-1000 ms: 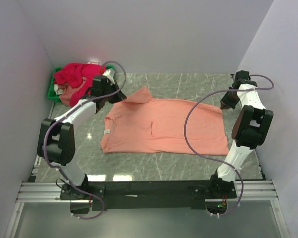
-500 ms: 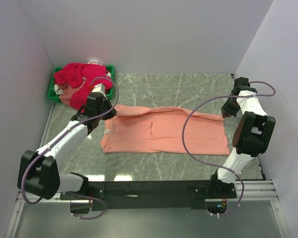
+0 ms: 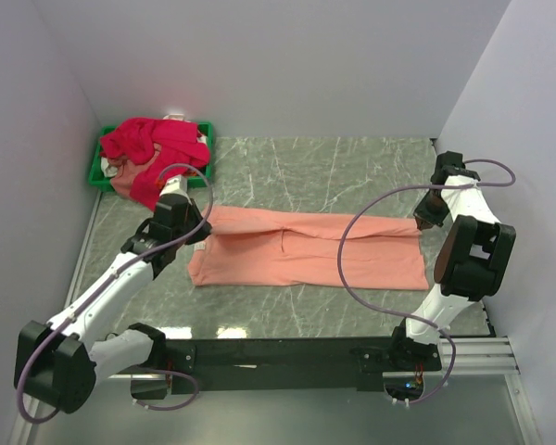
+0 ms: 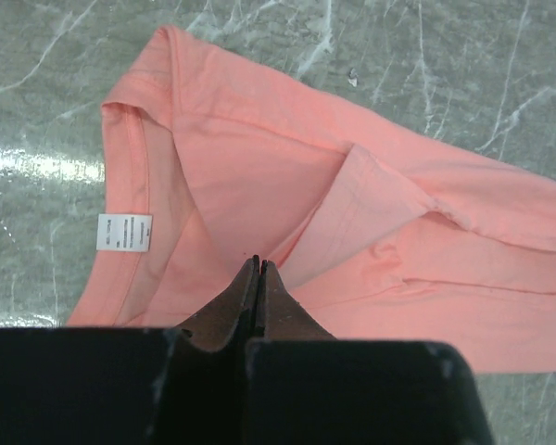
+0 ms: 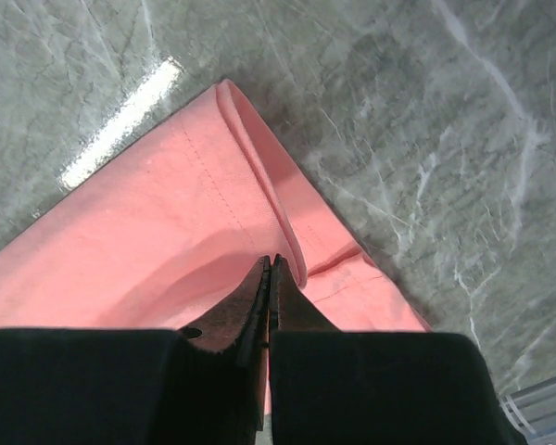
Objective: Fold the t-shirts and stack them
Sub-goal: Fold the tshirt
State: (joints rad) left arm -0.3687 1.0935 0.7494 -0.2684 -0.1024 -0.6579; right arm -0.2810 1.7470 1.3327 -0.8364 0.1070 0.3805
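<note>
— Right, count it off for me.

— Two arms, two grippers, one salmon t-shirt (image 3: 306,258) on the marble table (image 3: 352,167). The far left corner has one green bin (image 3: 100,172) heaped with crimson t-shirts (image 3: 153,146). How many are in that pile I can't tell; it's one tangle spilling over the rim.

— And the salmon one?

— It lies across the middle of the table, collar end to the left and hem end to the right. Its far long edge is doubled over towards the near side, so it reads as a long band. The left gripper (image 4: 259,267) is at the collar end and the right gripper (image 5: 269,264) at the hem end.

— Fingers?

— Both pairs are pressed tight together, no gap showing. Each pinches the upper layer of salmon cloth at its tips, as best the wrist cameras let me judge.

— What do those cameras add?

— The left wrist camera picks out one white label (image 4: 124,232) inside the collar. It also shows one sleeve (image 4: 357,199) folded in on top of the body, its crease running up to the fingertips. From above, the label is barely a speck.

— And the right?

— The right wrist camera shows the hem corner (image 5: 246,125) rolled over on itself, stitching visible, with bare marble just beyond it. Neither wrist camera shows the bin or the crimson heap. Only the overhead camera has those, along with the full length of the shirt and both arms at once.
</note>
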